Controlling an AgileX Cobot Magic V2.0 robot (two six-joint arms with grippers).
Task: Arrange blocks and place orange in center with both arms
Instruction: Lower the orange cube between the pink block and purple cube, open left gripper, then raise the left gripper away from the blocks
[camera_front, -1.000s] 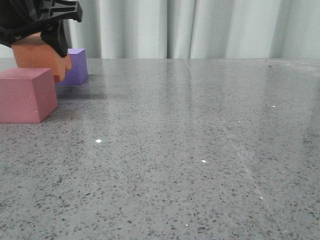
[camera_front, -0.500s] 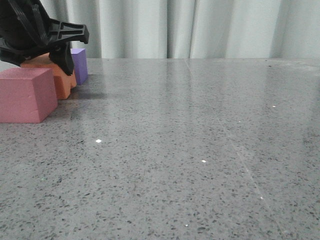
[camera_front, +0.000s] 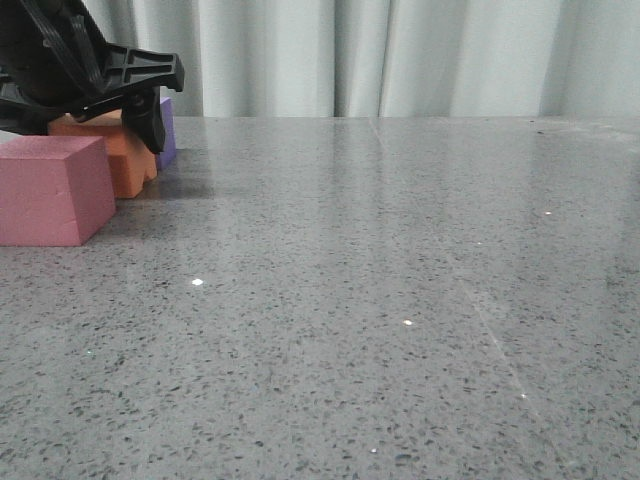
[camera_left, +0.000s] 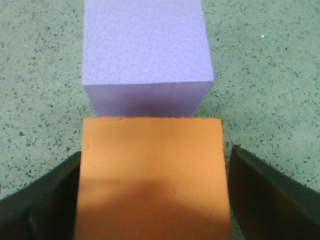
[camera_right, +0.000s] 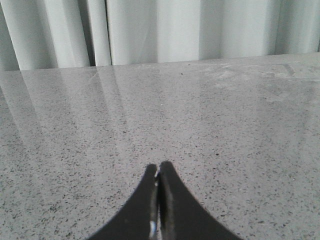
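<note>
The orange cube (camera_front: 128, 160) rests on the table between the pink-red cube (camera_front: 50, 190) in front and the purple cube (camera_front: 167, 135) behind, at the far left. In the left wrist view the orange cube (camera_left: 152, 170) sits flush against the purple cube (camera_left: 145, 50). My left gripper (camera_front: 105, 95) straddles the orange cube from above. Its jaws (camera_left: 156, 155) stand either side of the cube, with a thin strip of table showing at one finger (camera_left: 260, 190). My right gripper (camera_right: 159, 167) is shut and empty, low over bare table.
The grey speckled table (camera_front: 400, 280) stretches to the right of the cubes. A white curtain (camera_front: 400, 55) hangs behind its far edge. The right arm does not show in the front view.
My left gripper has come down with the orange cube, from in the air to resting on the table between the pink-red and purple cubes. The right gripper shows no earlier view.
</note>
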